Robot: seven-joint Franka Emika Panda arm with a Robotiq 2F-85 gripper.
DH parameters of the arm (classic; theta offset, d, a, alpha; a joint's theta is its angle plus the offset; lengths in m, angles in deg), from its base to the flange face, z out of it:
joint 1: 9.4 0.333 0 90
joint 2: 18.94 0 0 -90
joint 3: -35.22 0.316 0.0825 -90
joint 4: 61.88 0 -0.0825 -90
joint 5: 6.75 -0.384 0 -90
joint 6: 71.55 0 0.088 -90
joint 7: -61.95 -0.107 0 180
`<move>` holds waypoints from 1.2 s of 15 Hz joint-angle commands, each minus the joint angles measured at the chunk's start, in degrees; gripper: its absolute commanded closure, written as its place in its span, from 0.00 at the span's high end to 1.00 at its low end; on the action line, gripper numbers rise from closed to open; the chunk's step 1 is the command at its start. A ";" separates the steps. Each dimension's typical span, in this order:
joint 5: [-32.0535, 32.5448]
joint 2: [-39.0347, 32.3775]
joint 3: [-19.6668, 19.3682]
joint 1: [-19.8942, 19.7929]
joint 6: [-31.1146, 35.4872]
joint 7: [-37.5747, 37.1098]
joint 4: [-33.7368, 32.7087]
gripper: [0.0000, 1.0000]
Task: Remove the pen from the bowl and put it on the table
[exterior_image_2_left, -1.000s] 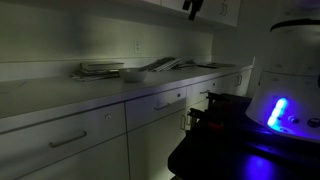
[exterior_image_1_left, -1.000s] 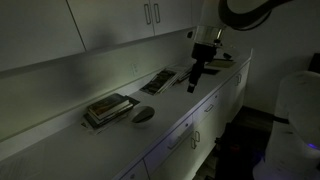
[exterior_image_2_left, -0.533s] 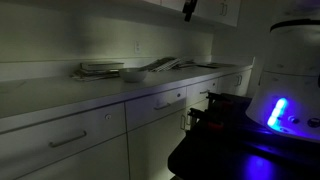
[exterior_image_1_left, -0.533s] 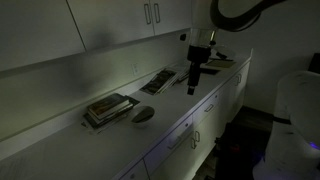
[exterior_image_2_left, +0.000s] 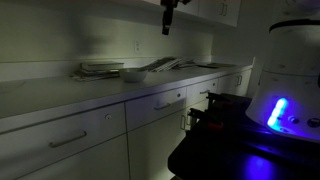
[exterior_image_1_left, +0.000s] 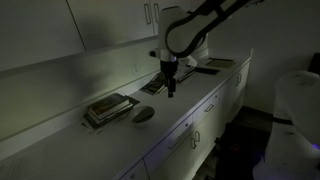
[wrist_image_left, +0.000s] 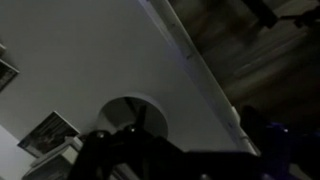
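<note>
In an exterior view the gripper (exterior_image_1_left: 171, 90) hangs above the surface (exterior_image_1_left: 195, 100), pointing down, near the flat magazine (exterior_image_1_left: 157, 82). Half a second ago it was further along, near the far end of the counter, so the arm has swung towards the bowl (exterior_image_1_left: 144, 115). The bowl sits just beside the stack of books (exterior_image_1_left: 108, 107). The gripper is not over it yet and is clear of everything. We cannot tell whether the jaws are open or closed: too dark, too small.

In an exterior view from counter height the gripper (exterior_image_2_left: 168, 22) is high above the surface, well clear of the bowl (exterior_image_2_left: 133, 74) and off to one side of it. It has shifted sideways since the earlier picture and nothing else has moved.

In the wrist view the bowl (wrist_image_left: 135, 110) is a pale round rim low in the picture, with the gripper's dark mass in front of its lower part. The finger spacing is unreadable here too. We cannot make out the pen. We judge that it is still in the bowl, since the gripper looks empty and nothing thin and dark lies on the surface.

We judge this to be the approach step, with no grasp yet. The next move needs the gripper centred over the bowl, then lowered.
</note>
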 commanded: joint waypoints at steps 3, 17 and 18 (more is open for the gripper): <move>-8.23 -20.51 1.82 -1.56 3.92 14.76 -14.20 1.00; -7.63 -47.01 16.00 -12.53 3.37 18.04 -36.07 0.92; -6.36 -48.17 16.16 -12.60 3.64 18.10 -36.70 0.91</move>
